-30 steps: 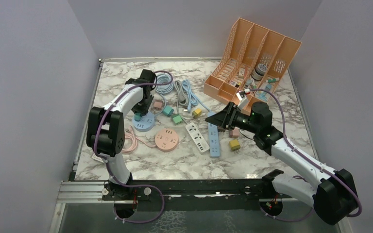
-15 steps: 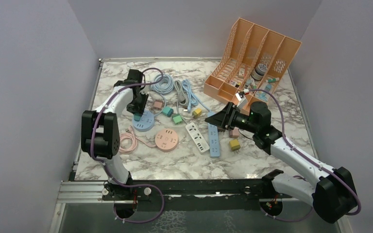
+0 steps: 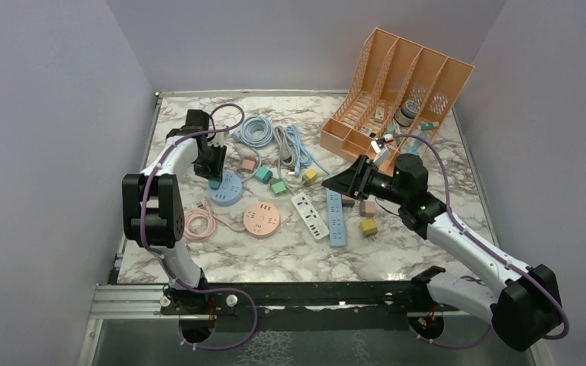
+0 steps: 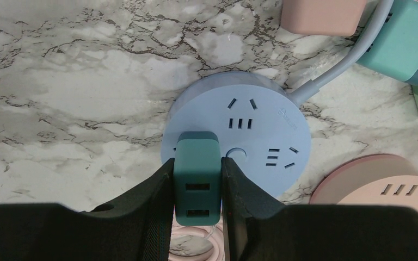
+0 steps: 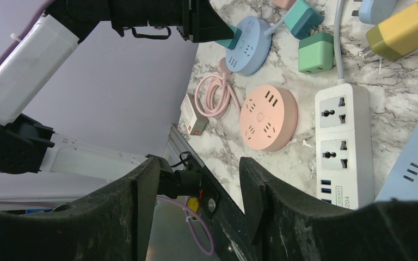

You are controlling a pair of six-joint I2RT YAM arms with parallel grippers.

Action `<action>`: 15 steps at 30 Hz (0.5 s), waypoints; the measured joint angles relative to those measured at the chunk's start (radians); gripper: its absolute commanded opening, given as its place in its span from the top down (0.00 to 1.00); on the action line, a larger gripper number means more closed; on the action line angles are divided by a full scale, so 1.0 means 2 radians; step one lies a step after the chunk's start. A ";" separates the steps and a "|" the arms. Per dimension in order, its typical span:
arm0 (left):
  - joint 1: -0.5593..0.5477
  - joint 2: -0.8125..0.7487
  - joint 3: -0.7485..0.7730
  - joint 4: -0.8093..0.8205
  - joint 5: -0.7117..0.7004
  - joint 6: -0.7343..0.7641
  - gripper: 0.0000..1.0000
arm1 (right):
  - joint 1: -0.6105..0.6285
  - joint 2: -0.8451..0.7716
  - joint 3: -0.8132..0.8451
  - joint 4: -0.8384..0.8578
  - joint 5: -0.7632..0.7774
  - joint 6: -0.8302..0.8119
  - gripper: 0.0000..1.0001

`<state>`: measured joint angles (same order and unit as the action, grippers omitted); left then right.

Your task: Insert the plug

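My left gripper (image 4: 197,187) is shut on a dark teal plug (image 4: 197,176), a block with two USB slots. The plug stands on the left part of the round blue socket hub (image 4: 250,130); whether its pins are in cannot be told. In the top view the left gripper (image 3: 214,177) is at the hub's (image 3: 227,191) left edge. My right gripper (image 3: 336,183) is open and empty, raised above the blue power strip (image 3: 336,217). In the right wrist view the teal plug (image 5: 229,37) and blue hub (image 5: 249,38) show at the top.
A round pink hub (image 3: 262,219), a white power strip (image 3: 310,215), a coiled pink cable (image 3: 201,223), and small pink, teal, green and yellow adapters lie mid-table. Blue and grey cables (image 3: 275,141) lie behind. An orange file rack (image 3: 397,95) stands back right.
My left arm has swung left and its elbow has folded outward, with the gripper staying at the blue hub. The right arm has barely shifted.
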<state>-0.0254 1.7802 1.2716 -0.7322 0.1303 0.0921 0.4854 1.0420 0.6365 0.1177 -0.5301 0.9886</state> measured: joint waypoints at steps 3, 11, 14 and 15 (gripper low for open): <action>0.002 0.002 -0.004 0.006 0.002 0.000 1.00 | 0.000 -0.003 0.000 -0.006 0.005 0.000 0.44; 0.002 -0.001 -0.009 0.015 0.003 -0.007 0.79 | 0.000 -0.009 0.000 -0.011 0.013 0.000 0.45; 0.002 -0.014 -0.012 0.021 0.004 -0.014 0.58 | 0.000 -0.009 0.000 -0.011 0.014 0.000 0.45; 0.002 -0.016 -0.014 0.022 0.004 -0.016 0.53 | 0.000 -0.009 0.000 -0.011 0.014 0.000 0.45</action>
<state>-0.0216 1.7477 1.2442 -0.6876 0.1390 0.0593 0.4854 1.0245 0.6365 0.0956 -0.5011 0.9894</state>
